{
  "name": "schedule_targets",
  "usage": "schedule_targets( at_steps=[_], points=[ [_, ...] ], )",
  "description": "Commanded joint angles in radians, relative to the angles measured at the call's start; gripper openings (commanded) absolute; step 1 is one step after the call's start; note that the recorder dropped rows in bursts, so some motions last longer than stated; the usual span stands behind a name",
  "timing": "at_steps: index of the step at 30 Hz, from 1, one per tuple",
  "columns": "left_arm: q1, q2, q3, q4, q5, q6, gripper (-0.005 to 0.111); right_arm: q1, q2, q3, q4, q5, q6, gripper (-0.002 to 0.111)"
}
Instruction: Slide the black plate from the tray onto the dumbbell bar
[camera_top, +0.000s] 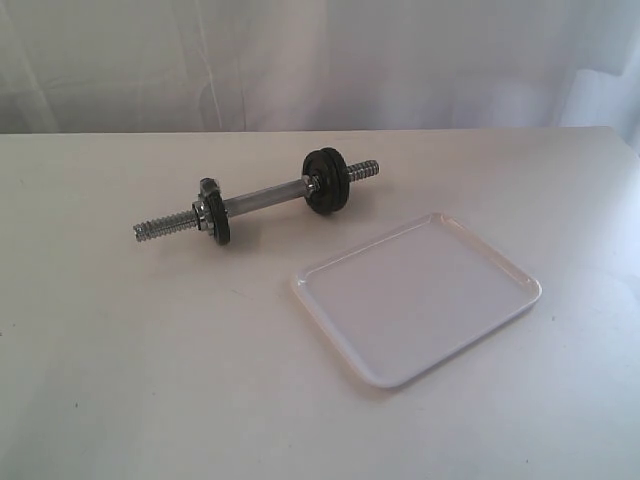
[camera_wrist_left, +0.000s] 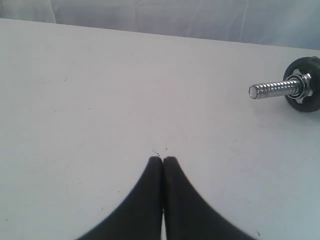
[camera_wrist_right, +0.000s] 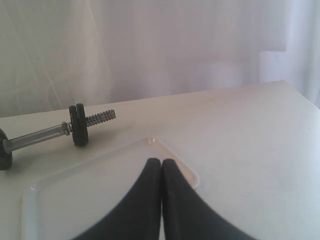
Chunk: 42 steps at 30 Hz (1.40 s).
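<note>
The dumbbell bar (camera_top: 265, 202) lies slantwise on the white table (camera_top: 150, 390), left of the middle and nearer the far edge than the front. One black disc (camera_top: 217, 222) sits by its left threaded end, and two more press together toward the right end. As far as the discs can be told apart, the black plate (camera_wrist_right: 81, 126) is the outer one of that pair, with bare thread beyond it. The tray (camera_top: 420, 295) lies just right of the middle, turned cornerwise and apart from the bar. Its surface shows bare white. Wide bare table runs along the front edge and the left side. The left gripper (camera_wrist_left: 163, 161) has its jaws pressed together over bare table, apart from the bar's left tip. The right gripper (camera_wrist_right: 160, 162), jaws likewise together, shows over a tray corner.
</note>
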<state>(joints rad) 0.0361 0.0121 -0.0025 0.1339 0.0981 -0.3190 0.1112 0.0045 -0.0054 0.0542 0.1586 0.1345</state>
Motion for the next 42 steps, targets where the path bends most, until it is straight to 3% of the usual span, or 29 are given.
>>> schedule_targets(
  at_steps=[1, 10, 42],
  points=[
    [-0.002, 0.002, 0.003, -0.013, 0.006, 0.003, 0.000, -0.002, -0.005, 0.005, 0.005, -0.001, 0.002, 0.000],
    [-0.002, 0.002, 0.003, -0.013, 0.063, 0.001, 0.000, -0.002, -0.005, 0.005, 0.005, -0.001, 0.002, 0.000],
    [-0.002, 0.002, 0.003, 0.039, 0.075, 0.038, 0.000, -0.002, -0.005, 0.005, 0.005, -0.001, 0.002, 0.000]
  ],
)
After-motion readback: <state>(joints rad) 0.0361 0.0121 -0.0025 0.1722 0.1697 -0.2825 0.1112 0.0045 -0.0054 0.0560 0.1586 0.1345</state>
